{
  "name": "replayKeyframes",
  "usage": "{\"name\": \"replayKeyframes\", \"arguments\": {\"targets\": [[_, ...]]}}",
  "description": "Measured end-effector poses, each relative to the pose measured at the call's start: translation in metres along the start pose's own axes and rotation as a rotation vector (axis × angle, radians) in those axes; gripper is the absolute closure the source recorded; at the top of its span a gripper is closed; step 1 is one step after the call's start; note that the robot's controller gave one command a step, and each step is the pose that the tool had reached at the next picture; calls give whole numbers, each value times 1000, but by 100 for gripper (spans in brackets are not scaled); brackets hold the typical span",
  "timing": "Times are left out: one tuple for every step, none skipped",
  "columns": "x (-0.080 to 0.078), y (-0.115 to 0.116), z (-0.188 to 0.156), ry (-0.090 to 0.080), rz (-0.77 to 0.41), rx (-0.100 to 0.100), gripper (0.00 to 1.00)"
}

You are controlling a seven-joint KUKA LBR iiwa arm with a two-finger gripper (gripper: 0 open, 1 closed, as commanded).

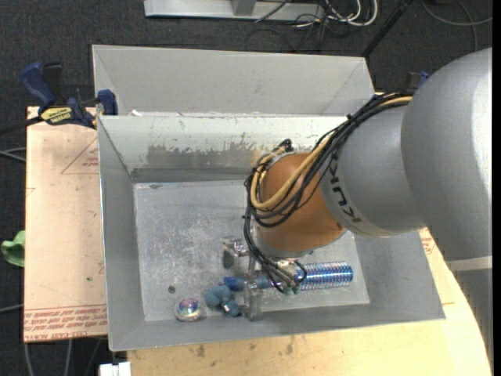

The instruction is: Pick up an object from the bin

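**Gripper low near the front of the bin, just left of the blue ridged roller.**

Close beside a small cluster of blue pieces, these left of the roller with the gripper between; touching or not, impossible to tell. Open or closed, equally impossible to tell (orange cover and cables above, a tangle of metal below). Further left of the roller again, a shiny round silvery thing by the front wall. Judging by looks: blue pieces light, small and irregular, perhaps rubbery, apt to skid aside under a poor pinch. Best taken squarely across the thickest lump, clear of the wall. Roller likewise light, probably springy, easiest gripped across its middle, liable to tip if caught by an end.
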State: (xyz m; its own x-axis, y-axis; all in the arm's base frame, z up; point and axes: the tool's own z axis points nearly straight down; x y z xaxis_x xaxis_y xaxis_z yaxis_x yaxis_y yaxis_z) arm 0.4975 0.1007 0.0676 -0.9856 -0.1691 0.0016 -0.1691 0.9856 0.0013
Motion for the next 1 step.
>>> {"name": "replayKeyframes", "arguments": {"targets": [[-1, 0, -2, -2, 1, 0, 100]]}}
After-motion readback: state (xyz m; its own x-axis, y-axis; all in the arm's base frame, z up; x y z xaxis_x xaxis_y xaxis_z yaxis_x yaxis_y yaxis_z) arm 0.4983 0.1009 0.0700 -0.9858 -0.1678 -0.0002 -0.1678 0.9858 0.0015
